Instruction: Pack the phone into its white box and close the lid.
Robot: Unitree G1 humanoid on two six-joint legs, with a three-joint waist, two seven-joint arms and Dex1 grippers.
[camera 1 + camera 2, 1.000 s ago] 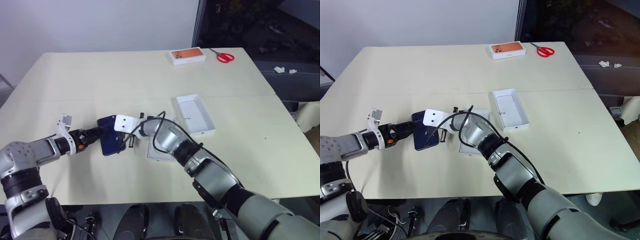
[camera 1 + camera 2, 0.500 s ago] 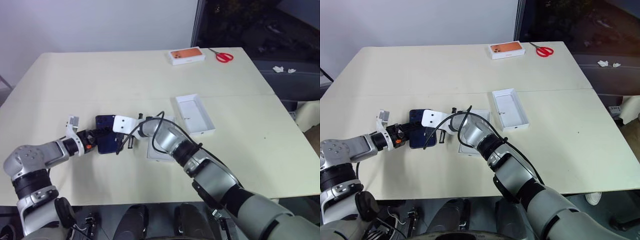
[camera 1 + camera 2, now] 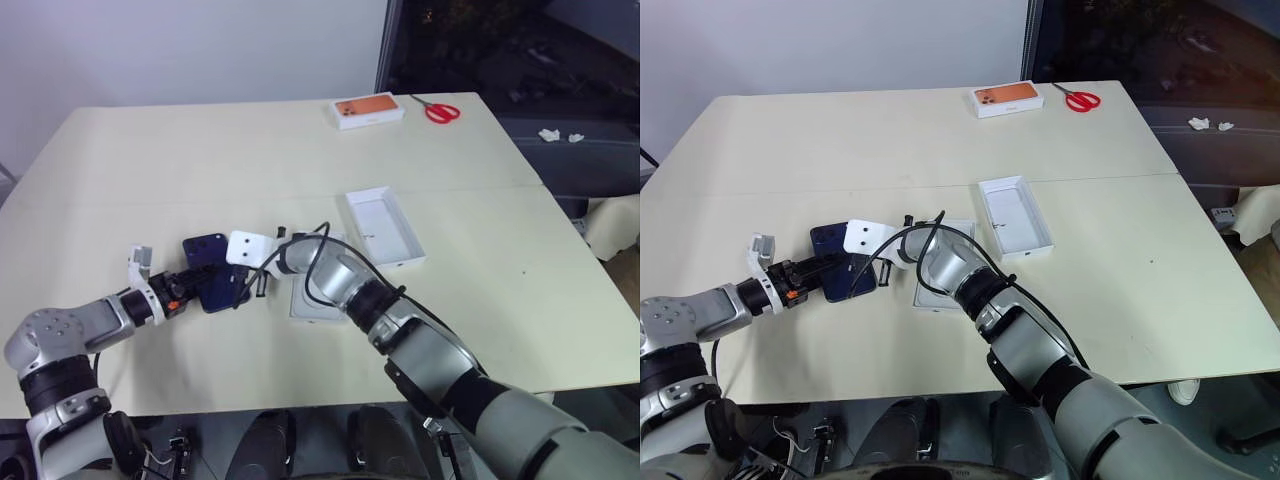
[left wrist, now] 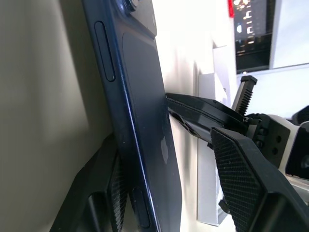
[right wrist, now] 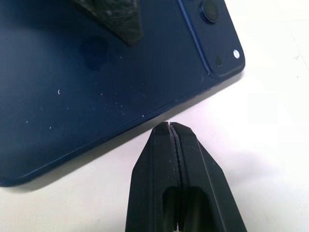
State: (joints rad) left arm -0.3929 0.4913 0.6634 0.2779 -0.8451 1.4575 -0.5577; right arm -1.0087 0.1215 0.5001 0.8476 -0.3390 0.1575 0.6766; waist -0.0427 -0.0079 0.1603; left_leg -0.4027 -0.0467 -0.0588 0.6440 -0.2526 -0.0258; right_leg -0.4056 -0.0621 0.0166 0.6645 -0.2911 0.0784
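**Left wrist view: phone sits between the left gripper's fingers**

Left wrist view puts the phone [image 4: 145,145] right up close, a dark blue slab seen nearly edge-on, with one black finger [image 4: 104,193] under it and the other finger [image 4: 251,188] spread off its back face, a clear gap showing. So the left gripper [image 3: 196,283] straddles the phone with its jaws apart, not pinched down on it; whether the lower finger actually bears the phone's weight I cannot tell.

From the head cameras the phone lies on the near left part of the bench [image 3: 150,150], its camera corner pointing away from the robot. The left gripper comes at it from the left side. The right gripper [image 5: 172,126] reaches in from the other side; its two fingers are pressed together with nothing between them, and their tip sits just beside the phone's long edge, near the corner with the lenses. Touching or a hair apart, I cannot say.

Just to the right of the phone, partly behind the right arm, a flat white piece [image 3: 310,300] lies on the bench; which part of the packaging it is I cannot tell. Farther right the white box [image 3: 385,226] lies open and empty, well apart from the phone.

At the far edge sit a white box with an orange top [image 3: 364,110] and, beside it, red-handled scissors [image 3: 439,111].
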